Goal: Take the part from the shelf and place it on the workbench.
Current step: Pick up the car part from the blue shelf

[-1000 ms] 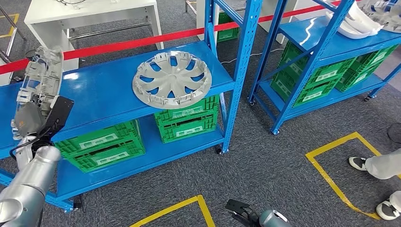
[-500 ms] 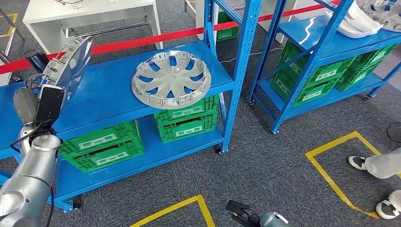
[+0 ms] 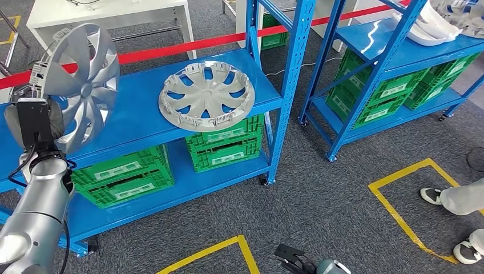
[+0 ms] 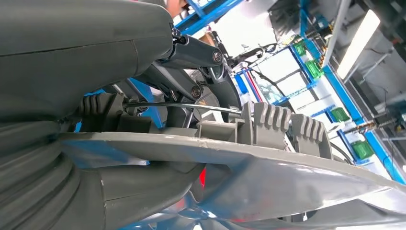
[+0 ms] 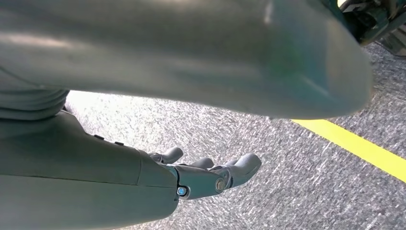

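Observation:
My left hand point(image 3: 34, 123) holds a silver hubcap point(image 3: 80, 85) upright by its rim, lifted above the left end of the blue shelf point(image 3: 131, 114). In the left wrist view the hubcap's rim point(image 4: 268, 167) runs between my thumb and the darker fingers point(image 4: 191, 52). A second hubcap point(image 3: 206, 95) lies face down on the same shelf, to the right. My right hand point(image 5: 210, 175) hangs low over the grey carpet, fingers apart and holding nothing; its wrist shows at the bottom edge of the head view point(image 3: 311, 265).
Green crates point(image 3: 225, 145) fill the lower shelf. A second blue rack point(image 3: 399, 51) with white parts stands to the right. A white table point(image 3: 108, 17) sits behind a red tape barrier point(image 3: 171, 50). A person's shoes point(image 3: 451, 202) stand by yellow floor lines point(image 3: 399, 217).
My left hand has turned the hubcap from edge-on to face toward me and raised it. The right arm has barely moved.

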Controlling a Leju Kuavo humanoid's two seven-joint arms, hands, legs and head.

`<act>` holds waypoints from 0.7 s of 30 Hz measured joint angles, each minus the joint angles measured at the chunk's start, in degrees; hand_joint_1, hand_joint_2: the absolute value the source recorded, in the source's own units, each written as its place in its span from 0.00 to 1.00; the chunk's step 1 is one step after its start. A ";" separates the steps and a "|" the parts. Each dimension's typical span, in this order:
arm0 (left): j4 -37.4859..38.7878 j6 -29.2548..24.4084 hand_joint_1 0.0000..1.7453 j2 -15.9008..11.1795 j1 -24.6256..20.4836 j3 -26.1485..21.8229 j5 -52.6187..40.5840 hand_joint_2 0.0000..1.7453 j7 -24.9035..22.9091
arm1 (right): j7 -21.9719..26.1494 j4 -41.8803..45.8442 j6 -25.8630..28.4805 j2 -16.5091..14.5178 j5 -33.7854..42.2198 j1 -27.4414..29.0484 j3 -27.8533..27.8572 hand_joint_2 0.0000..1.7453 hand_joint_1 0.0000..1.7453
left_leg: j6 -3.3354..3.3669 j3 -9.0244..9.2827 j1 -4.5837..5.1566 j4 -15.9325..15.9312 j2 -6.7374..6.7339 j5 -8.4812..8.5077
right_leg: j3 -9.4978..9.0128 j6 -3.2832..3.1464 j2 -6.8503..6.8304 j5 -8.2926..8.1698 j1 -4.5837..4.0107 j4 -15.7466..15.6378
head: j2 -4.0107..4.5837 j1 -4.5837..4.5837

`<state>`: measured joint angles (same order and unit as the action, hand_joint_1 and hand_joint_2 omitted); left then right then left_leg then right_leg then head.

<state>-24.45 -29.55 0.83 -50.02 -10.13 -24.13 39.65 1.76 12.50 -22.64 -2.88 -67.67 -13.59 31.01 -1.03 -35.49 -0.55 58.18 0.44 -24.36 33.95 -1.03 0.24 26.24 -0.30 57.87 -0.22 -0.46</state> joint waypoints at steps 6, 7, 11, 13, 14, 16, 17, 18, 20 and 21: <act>-1.72 -0.27 1.00 -0.16 0.32 1.12 2.78 1.00 0.00 | 0.08 0.00 0.02 0.28 0.34 0.18 0.00 0.00 0.00 | -0.01 -0.04 0.00 0.00 -0.01 0.00 | 0.04 0.00 0.00 0.00 0.00 0.00 | 0.00 0.00; -2.07 -0.31 1.00 -0.22 0.43 1.29 3.81 1.00 0.00 | 0.11 0.00 0.01 0.32 0.43 0.22 0.00 0.00 0.00 | -0.01 -0.04 0.00 0.00 -0.01 -0.01 | 0.04 0.00 0.00 0.00 0.00 0.00 | 0.00 0.00; -3.58 1.45 1.00 -0.91 0.87 2.12 10.24 1.00 0.00 | 0.21 0.00 0.00 0.52 0.76 0.35 0.00 0.00 0.00 | -0.01 -0.05 -0.01 0.00 -0.02 -0.01 | 0.06 -0.01 0.00 0.01 0.00 0.00 | 0.00 0.00; -4.22 2.45 1.00 -1.34 1.01 2.45 13.46 1.00 0.00 | 0.13 0.00 0.01 0.66 0.99 0.40 0.00 0.00 0.00 | -0.01 -0.06 -0.01 0.00 -0.03 -0.01 | 0.07 -0.01 0.01 0.01 0.00 0.00 | 0.00 0.00; -4.49 2.76 1.00 -1.55 1.04 2.63 14.59 1.00 0.00 | 0.09 0.00 0.01 0.72 1.13 0.44 0.00 0.00 0.00 | -0.01 -0.06 -0.01 0.00 -0.03 -0.01 | 0.08 -0.01 0.01 0.01 0.00 0.00 | 0.00 0.00; -4.91 3.03 1.00 -1.87 1.05 3.02 15.73 1.00 0.00 | 0.08 0.00 0.01 0.85 1.38 0.50 0.00 0.00 0.00 | -0.01 -0.07 -0.01 0.00 -0.02 -0.01 | 0.09 -0.02 0.01 0.01 -0.01 0.00 | 0.00 0.00; -5.07 3.09 1.00 -2.01 1.05 3.22 16.02 1.00 0.00 | 0.09 0.00 0.01 0.90 1.49 0.53 0.00 0.00 0.00 | -0.01 -0.07 -0.01 0.00 -0.02 -0.01 | 0.09 -0.02 0.01 0.01 -0.01 0.00 | 0.00 0.00; -5.21 3.12 1.00 -2.13 1.05 3.41 16.25 1.00 0.00 | 0.09 0.00 0.02 0.95 1.58 0.55 0.00 0.00 0.00 | -0.01 -0.07 -0.01 0.00 -0.02 -0.01 | 0.09 -0.02 0.01 0.01 0.00 0.00 | 0.00 0.00; -5.42 3.35 1.00 -2.31 1.05 3.66 17.05 1.00 0.00 | 0.11 0.00 0.01 0.99 1.72 0.58 0.00 0.00 0.00 | -0.01 -0.08 -0.01 0.00 -0.02 -0.01 | 0.09 -0.02 0.01 0.01 0.00 0.00 | 0.00 0.00; -5.55 3.52 1.00 -2.36 1.05 3.70 17.62 1.00 0.00 | 0.14 0.00 0.01 1.02 1.78 0.60 0.00 0.00 0.00 | -0.01 -0.08 -0.01 0.00 -0.02 -0.01 | 0.10 -0.01 0.02 0.01 0.00 0.00 | 0.00 0.00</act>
<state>-29.99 -26.03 -1.52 -48.97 -6.43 -6.51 39.65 1.90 12.50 -22.63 -1.86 -65.89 -12.99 31.01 -1.04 -35.57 -0.56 58.18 0.41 -24.37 34.05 -1.04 0.26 26.25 -0.31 57.87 -0.22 -0.46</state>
